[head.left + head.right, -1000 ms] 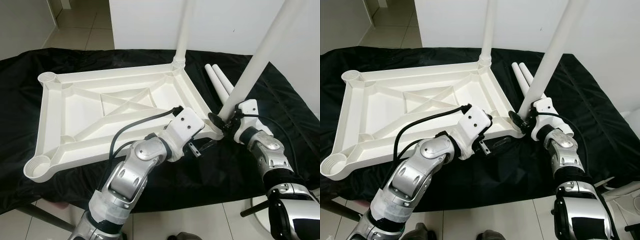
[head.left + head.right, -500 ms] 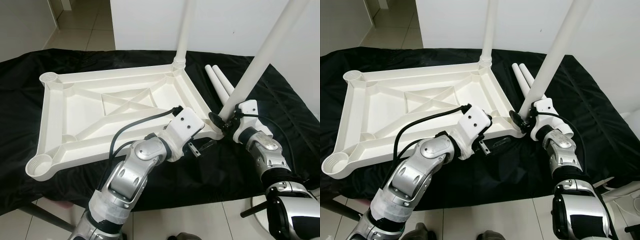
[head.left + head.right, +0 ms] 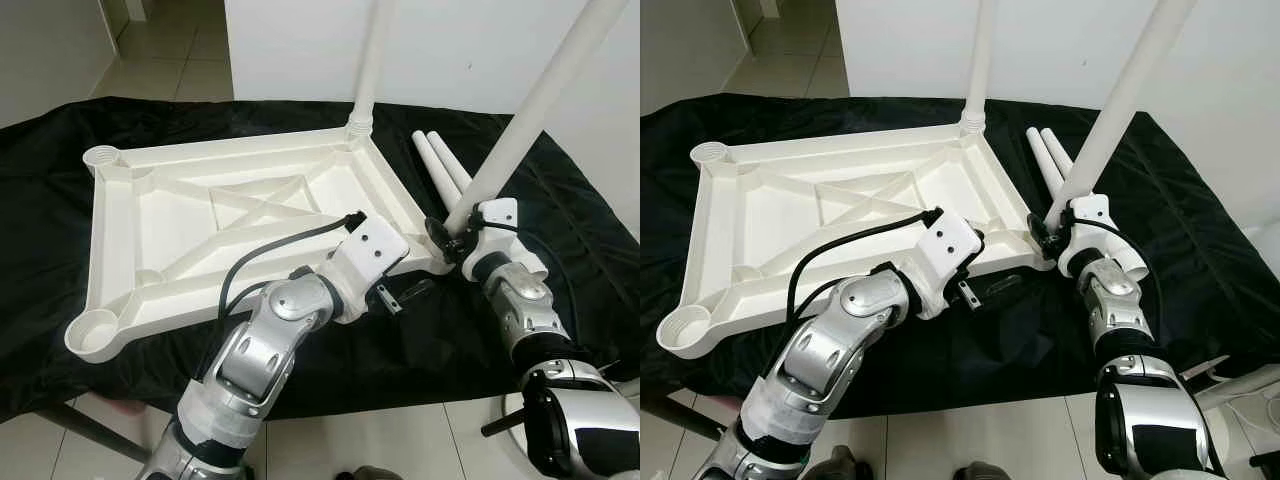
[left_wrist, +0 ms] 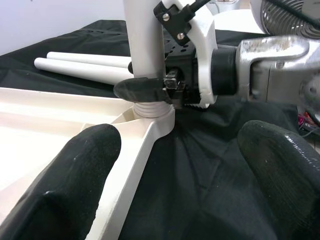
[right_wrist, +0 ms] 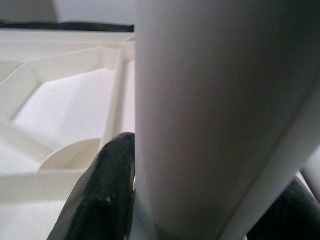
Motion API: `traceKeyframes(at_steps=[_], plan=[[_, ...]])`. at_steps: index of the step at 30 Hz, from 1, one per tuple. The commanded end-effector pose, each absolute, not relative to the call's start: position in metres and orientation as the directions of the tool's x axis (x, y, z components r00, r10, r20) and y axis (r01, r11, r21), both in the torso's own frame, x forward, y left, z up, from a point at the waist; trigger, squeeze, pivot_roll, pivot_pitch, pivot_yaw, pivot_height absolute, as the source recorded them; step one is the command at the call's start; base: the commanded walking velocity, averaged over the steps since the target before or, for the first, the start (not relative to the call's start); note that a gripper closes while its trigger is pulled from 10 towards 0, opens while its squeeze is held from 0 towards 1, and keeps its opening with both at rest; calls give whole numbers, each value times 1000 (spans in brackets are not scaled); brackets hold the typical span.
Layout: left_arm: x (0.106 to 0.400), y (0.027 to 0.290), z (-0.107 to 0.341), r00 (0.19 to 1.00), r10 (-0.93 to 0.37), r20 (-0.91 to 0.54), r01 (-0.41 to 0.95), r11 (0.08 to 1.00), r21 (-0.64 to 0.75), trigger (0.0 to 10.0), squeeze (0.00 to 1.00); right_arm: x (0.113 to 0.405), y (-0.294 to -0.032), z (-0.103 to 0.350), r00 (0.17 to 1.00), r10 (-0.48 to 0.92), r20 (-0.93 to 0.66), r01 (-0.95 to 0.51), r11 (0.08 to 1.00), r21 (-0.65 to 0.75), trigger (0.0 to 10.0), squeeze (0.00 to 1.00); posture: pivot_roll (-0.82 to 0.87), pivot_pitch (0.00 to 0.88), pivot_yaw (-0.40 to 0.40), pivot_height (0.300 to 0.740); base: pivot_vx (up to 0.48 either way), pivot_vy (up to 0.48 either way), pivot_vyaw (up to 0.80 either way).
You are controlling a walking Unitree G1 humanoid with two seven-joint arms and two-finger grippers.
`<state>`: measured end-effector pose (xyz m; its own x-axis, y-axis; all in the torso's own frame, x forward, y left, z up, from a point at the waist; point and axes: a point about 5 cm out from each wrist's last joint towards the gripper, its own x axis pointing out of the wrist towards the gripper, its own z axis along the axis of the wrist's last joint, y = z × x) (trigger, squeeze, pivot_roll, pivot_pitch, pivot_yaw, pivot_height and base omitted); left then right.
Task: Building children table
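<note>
Right end effector (image 3: 1055, 228) pinches the table leg (image 3: 1118, 105) standing in the tabletop (image 3: 240, 225) corner socket. Left end effector (image 4: 175, 165), fingers spread, hovers beside that corner.

My left arm bends across toward two o'clock with my left gripper (image 4: 175, 185) hovering, fingers (image 4: 75, 175) spread wide, while my right arm reaches to eleven o'clock, my right gripper (image 3: 1053, 232) clamped around the upright white leg (image 3: 1118, 105).
</note>
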<state>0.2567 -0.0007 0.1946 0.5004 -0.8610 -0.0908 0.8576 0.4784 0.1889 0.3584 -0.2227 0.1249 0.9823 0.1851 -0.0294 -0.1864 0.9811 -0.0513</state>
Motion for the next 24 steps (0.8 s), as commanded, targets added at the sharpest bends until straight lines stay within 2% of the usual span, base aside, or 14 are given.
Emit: traceKeyframes(at_steps=[1,4,7,9,14,17,19,22,24], plan=[[257,-1,200,539,-839,-67,831,518,203,10000,0,345,-229,90,973,131,-191,-136,991,-10,10000,0,-58,52,-24,740,0,0,0],[257,-1,200,539,-840,-66,832,518,201,10000,0,345,-216,88,986,25,-166,-22,1000,23,10000,0,-61,50,-24,740,0,0,0],[257,-1,200,538,-840,-66,832,517,201,10000,0,345,-213,88,988,-18,-154,22,999,28,10000,0,-62,48,-24,740,0,0,0],[257,-2,200,534,-843,-64,834,513,200,10000,0,342,-202,90,986,-116,-121,124,991,55,10000,0,-63,46,-24,740,0,0,0],[256,-2,200,530,-845,-63,837,510,200,10000,0,340,-193,93,978,-180,-104,189,978,84,10000,0,-64,40,-24,740,0,0,0],[255,-3,200,525,-849,-61,839,505,201,10000,0,332,-174,97,961,-261,-93,273,951,148,10000,0,-62,35,-29,740,0,0,0],[255,-3,200,525,-849,-61,839,505,201,10000,0,332,-174,97,961,-261,-93,273,951,148,10000,0,-62,35,-29,740,0,0,0],[254,-4,200,522,-851,-60,841,502,201,10000,0,322,-172,99,912,-393,-114,408,897,169,10000,0,-60,29,-32,740,0,0,0],[254,-4,199,521,-852,-61,842,501,200,10000,0,318,-170,99,901,-418,-118,433,885,169,10000,0,-59,24,-34,740,0,0,0]])
